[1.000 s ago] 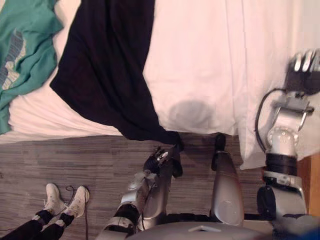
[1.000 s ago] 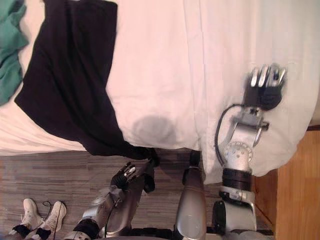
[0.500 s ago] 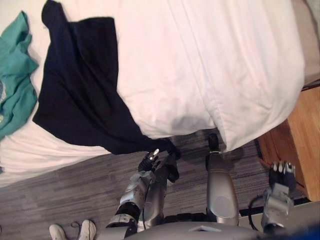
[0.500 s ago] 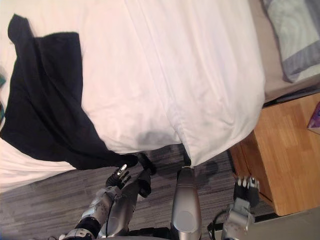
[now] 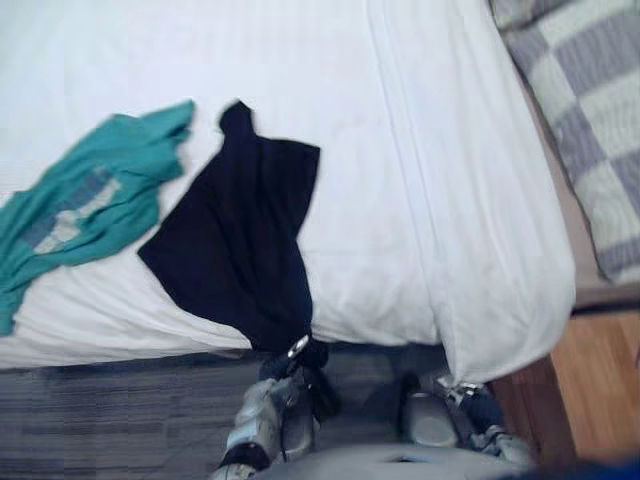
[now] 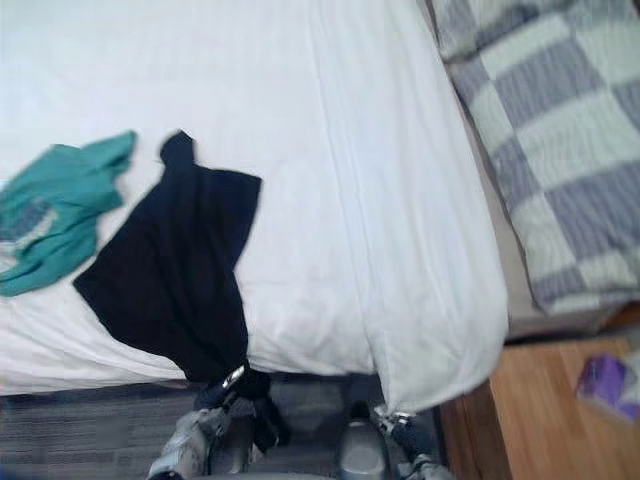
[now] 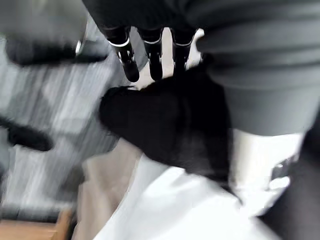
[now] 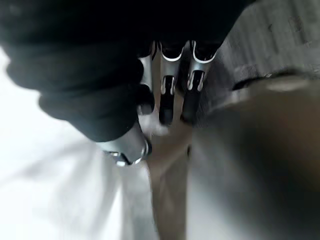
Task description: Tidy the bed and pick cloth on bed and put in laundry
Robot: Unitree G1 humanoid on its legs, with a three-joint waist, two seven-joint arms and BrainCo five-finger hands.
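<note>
A black cloth (image 5: 240,240) lies on the white bed (image 5: 430,180), and its lower corner hangs over the near edge. A teal cloth (image 5: 90,200) lies crumpled to its left. My left hand (image 5: 295,352) sits just below the bed's edge at the hanging black corner. Its straight fingers (image 7: 129,60) point at the black cloth (image 7: 165,125) and do not grip it. My right hand (image 8: 167,95) hangs low by the white cover's corner (image 8: 50,190), fingers stretched out and empty.
A grey checked pillow (image 6: 540,150) lies at the bed's right end. A wooden nightstand (image 6: 550,400) with a purple thing (image 6: 605,385) on it stands at the lower right. Grey plank floor (image 5: 100,420) runs along the bed's near side.
The camera has swung, bringing the pillow and more of the bed into view. My right arm came down off the bed to the cover's corner and its fingers uncurled. The left hand stays by the black corner.
</note>
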